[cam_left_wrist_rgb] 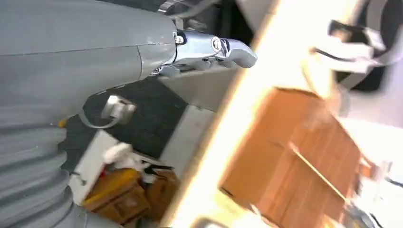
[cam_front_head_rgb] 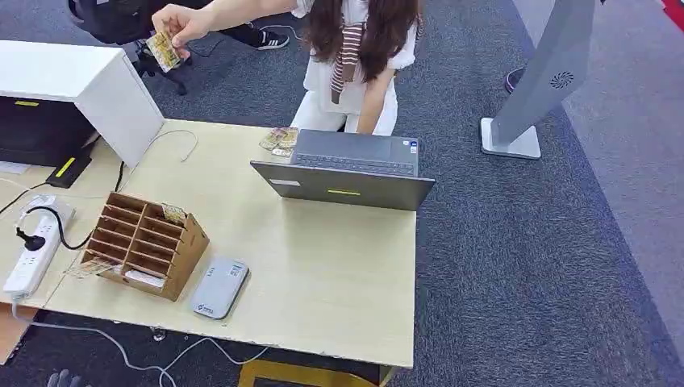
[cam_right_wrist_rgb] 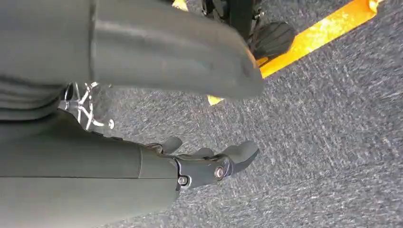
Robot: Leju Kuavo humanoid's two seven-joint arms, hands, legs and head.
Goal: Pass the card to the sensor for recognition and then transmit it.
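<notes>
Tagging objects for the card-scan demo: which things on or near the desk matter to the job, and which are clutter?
Job: cards in the cardboard sorter; grey card reader; card held by the person's hand; card pile beside the laptop.

Clutter: laptop; power strip; white box; floor stand.

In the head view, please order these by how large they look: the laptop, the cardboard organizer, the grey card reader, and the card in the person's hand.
1. laptop
2. cardboard organizer
3. grey card reader
4. card in the person's hand

The card is farthest from the camera, so it may look smaller than it really is.
</notes>
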